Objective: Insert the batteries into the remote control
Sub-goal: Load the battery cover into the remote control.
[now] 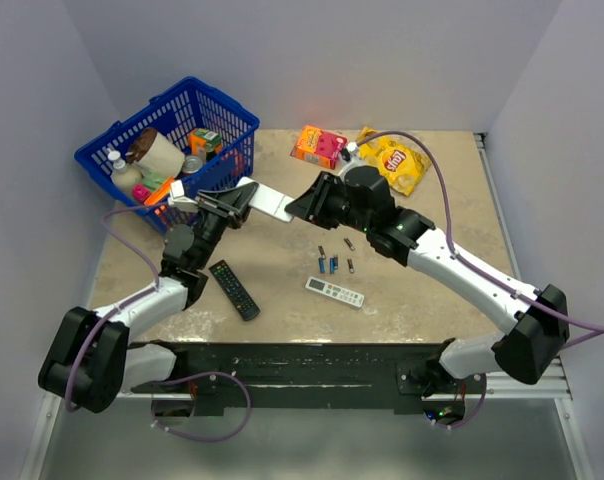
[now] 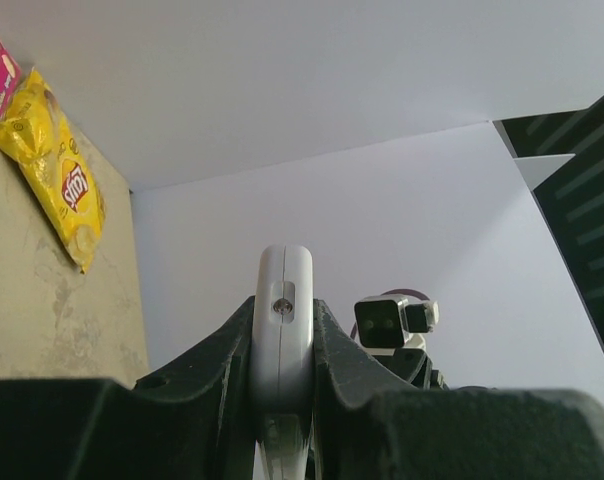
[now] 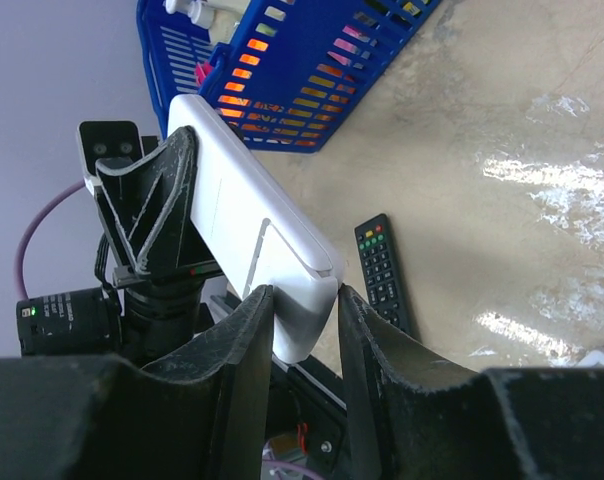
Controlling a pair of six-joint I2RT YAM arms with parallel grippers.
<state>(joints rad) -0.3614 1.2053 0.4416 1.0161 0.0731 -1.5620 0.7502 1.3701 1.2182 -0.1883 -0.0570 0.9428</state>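
Observation:
The remote control (image 1: 267, 200) is short, wide and white, and is held in the air between both arms near the basket. My left gripper (image 1: 225, 207) is shut on its left half; the left wrist view shows it edge-on (image 2: 283, 320) between the fingers (image 2: 334, 350). My right gripper (image 1: 307, 205) is shut on its right end. The right wrist view shows its plain white back (image 3: 247, 220) with a cover seam, both jaws pressing the end. Several small batteries (image 1: 332, 264), blue and dark, lie loose on the table below.
A slimmer white remote (image 1: 334, 292) and a black remote (image 1: 234, 289) lie near the front, the black one also in the right wrist view (image 3: 385, 270). A blue basket (image 1: 227, 110) of groceries stands back left. An orange box (image 1: 318, 145) and a yellow chip bag (image 1: 394, 160) lie at the back.

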